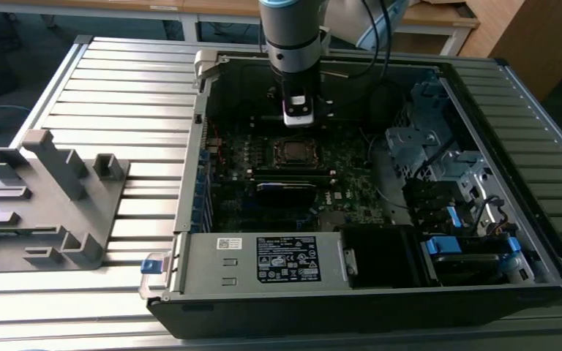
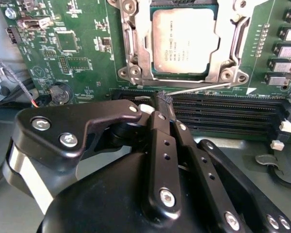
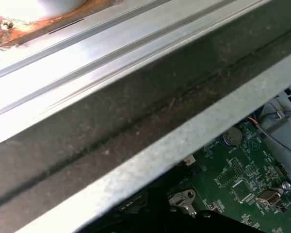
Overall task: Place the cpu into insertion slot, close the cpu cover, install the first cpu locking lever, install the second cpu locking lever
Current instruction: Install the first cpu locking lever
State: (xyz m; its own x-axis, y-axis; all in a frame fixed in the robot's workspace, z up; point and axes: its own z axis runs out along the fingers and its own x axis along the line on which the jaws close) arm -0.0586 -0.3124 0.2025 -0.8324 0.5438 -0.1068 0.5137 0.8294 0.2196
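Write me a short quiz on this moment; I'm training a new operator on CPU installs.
1. True or false: the cpu lies outside the insertion slot.
2. The cpu cover is: A) raised upright, B) lying flat around the chip, C) off the board.
3. In the second wrist view, which thin part do the closed tips of the gripper meet?
Key: 1 false; 2 B; 3 the end of the silver locking lever beside the socket.
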